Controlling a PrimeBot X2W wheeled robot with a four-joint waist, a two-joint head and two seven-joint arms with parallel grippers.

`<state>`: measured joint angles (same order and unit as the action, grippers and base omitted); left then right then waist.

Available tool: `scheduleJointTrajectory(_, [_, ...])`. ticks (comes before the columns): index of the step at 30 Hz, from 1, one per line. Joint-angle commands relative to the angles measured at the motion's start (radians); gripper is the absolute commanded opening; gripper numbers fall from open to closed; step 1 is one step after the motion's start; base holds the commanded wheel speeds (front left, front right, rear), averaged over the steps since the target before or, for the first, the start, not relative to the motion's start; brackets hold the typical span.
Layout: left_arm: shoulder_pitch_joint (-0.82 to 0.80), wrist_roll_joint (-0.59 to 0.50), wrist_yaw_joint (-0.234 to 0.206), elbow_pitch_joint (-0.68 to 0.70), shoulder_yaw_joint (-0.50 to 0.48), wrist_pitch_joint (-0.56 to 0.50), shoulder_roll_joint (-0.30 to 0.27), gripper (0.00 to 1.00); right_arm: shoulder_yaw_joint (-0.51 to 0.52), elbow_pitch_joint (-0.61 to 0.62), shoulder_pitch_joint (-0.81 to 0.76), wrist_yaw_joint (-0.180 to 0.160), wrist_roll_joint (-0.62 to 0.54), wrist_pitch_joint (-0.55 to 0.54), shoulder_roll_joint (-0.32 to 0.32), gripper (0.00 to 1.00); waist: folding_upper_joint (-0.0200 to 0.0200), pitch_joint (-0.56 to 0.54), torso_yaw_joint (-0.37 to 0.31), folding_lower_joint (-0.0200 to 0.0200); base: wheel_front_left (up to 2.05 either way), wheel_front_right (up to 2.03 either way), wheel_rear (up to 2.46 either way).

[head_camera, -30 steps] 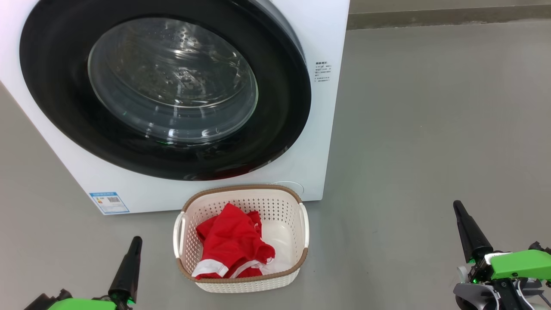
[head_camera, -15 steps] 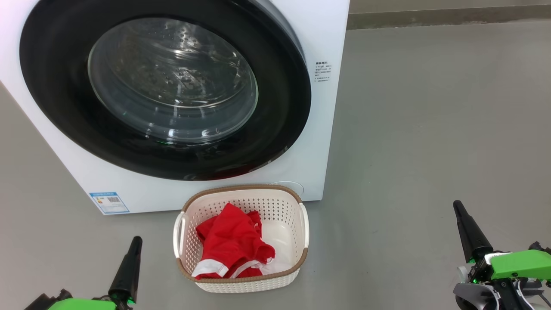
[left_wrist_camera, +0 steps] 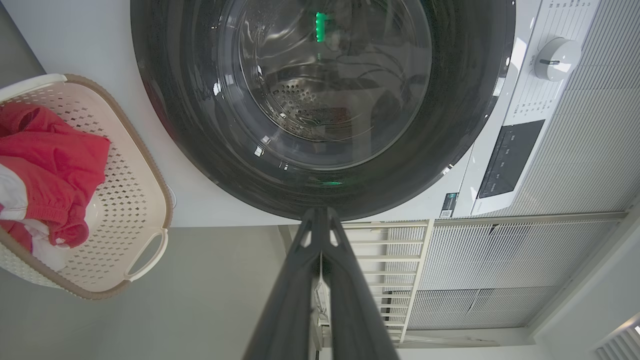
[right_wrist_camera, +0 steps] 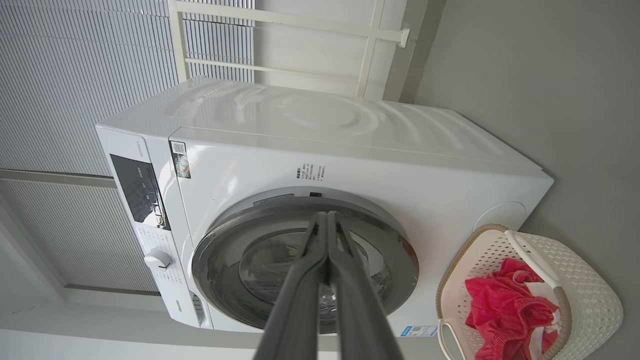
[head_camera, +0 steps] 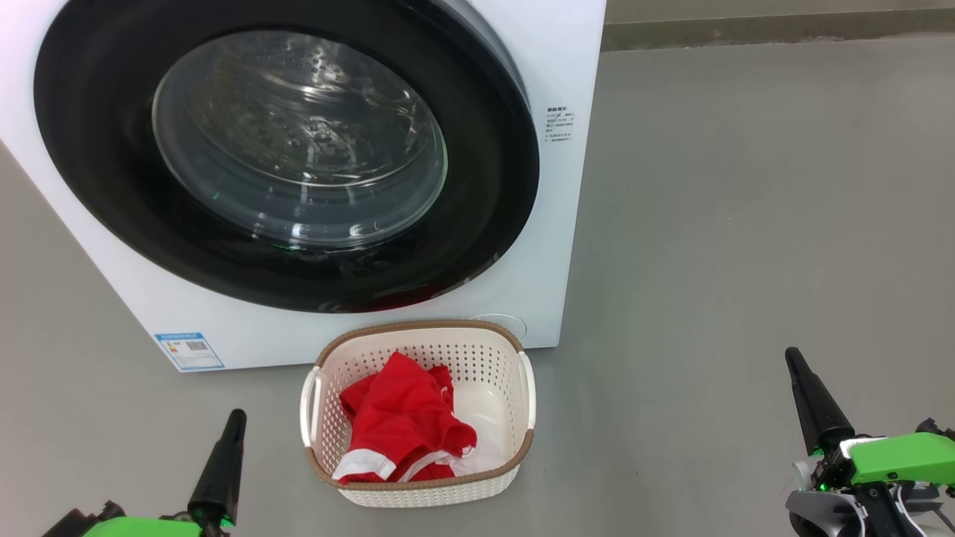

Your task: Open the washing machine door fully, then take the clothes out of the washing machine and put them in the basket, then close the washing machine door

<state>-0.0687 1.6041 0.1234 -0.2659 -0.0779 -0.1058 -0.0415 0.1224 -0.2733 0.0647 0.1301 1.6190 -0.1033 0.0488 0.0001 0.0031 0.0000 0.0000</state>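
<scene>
The white washing machine [head_camera: 567, 224] fills the upper left of the head view, its round black-rimmed door [head_camera: 291, 156] lying flat against the front. On the floor before it stands the cream basket [head_camera: 418, 488] with the red clothes [head_camera: 403, 425] inside. My left gripper [head_camera: 237, 415] is shut and empty at the lower left, apart from the basket. At the lower right my right gripper [head_camera: 791, 352] is shut and empty too. Both wrist views show the door [left_wrist_camera: 320, 100] [right_wrist_camera: 305, 265], the basket [left_wrist_camera: 145, 220] [right_wrist_camera: 590, 290] and the clothes [left_wrist_camera: 55, 165] [right_wrist_camera: 500, 305].
Bare grey floor [head_camera: 746, 224] stretches to the right of the machine. A low wall base [head_camera: 776, 30] runs along the far edge. Slatted panels and a white railing [left_wrist_camera: 475, 270] stand behind the machine. The control panel and knob [left_wrist_camera: 555, 57] sit at its top.
</scene>
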Motion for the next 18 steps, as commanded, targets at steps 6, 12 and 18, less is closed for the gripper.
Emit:
scheduleJointTrajectory(6, [-0.039,0.005,0.007,0.021,-0.035,-0.007,-0.01,0.0,-0.015,0.029,0.043,0.001,-0.005,-0.005,0.006,0.0,-0.0001,0.0,0.0,0.0,0.0,0.0,0.0])
scheduleJointTrajectory(12, [-0.039,0.005,0.007,0.021,-0.035,-0.007,-0.01,0.0,-0.014,0.029,0.043,0.001,-0.006,-0.005,0.006,0.0,-0.0001,0.0,0.0,0.0,0.0,0.0,0.0])
scheduleJointTrajectory(18, [-0.039,0.005,0.007,0.021,-0.035,-0.007,-0.01,0.0,-0.014,0.029,0.043,0.001,-0.006,-0.006,0.006,0.0,-0.0001,0.0,0.0,0.0,0.0,0.0,0.0])
